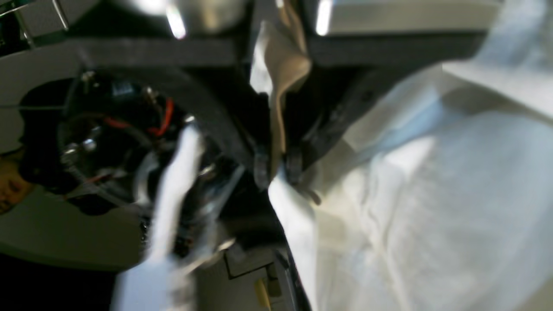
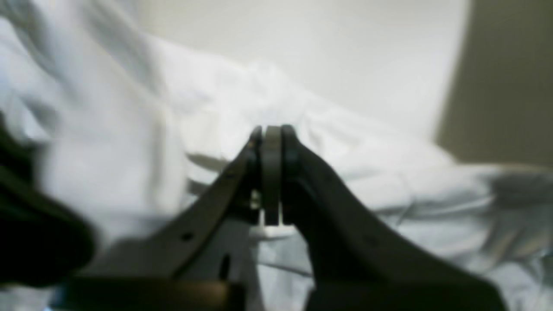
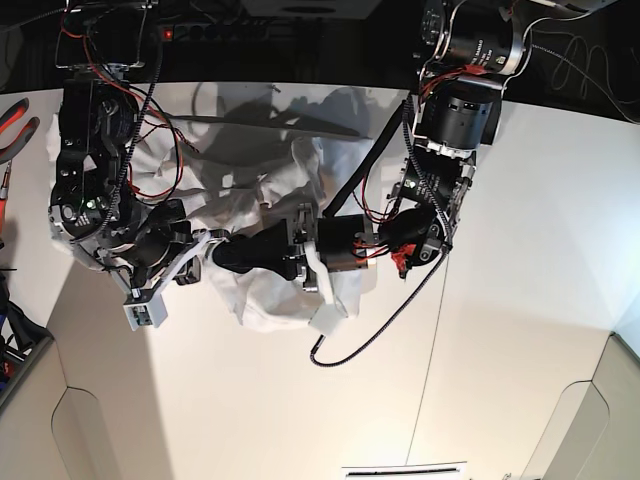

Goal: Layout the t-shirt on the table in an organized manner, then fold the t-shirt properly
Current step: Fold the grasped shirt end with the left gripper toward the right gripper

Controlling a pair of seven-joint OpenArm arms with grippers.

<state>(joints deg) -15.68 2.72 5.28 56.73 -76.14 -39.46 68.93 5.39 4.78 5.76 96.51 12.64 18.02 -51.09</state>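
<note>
The white t-shirt (image 3: pixel 268 300) lies bunched and wrinkled on the table (image 3: pixel 520 300), under and between both arms. In the left wrist view my left gripper (image 1: pixel 276 170) is shut on a fold of the t-shirt (image 1: pixel 410 194), with cloth running up between its fingers. In the base view that gripper (image 3: pixel 228 256) reaches in from the right, well above the table. My right gripper (image 2: pixel 271 129) is shut, its fingertips pressed together just above the t-shirt (image 2: pixel 242 99); I cannot tell if any cloth is caught in it. Seen from the base, it (image 3: pixel 205 243) meets the left gripper from the left.
Red-handled pliers (image 3: pixel 14 125) lie at the table's left edge. A black cable (image 3: pixel 372 335) loops down from the left arm onto the table. A thin dark seam (image 3: pixel 436 330) runs across the tabletop. The other arm's motor with red wires (image 1: pixel 116 129) fills the left wrist view's left side.
</note>
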